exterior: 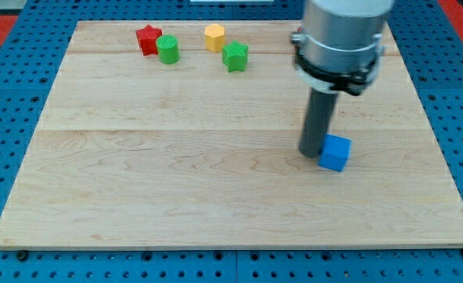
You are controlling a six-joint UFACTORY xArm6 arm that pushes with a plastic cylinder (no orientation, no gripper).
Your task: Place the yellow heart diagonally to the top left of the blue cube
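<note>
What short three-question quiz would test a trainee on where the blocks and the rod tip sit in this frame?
1. True or false: my tip is beside the blue cube.
2. Which block is nearest the red star: A green cylinder, B yellow block, C green star?
3. Fill in: the four upper blocks lie near the board's ___ edge.

Key: 1 true; 2 A; 3 top.

Red star, green cylinder, green star on wooden board.
</note>
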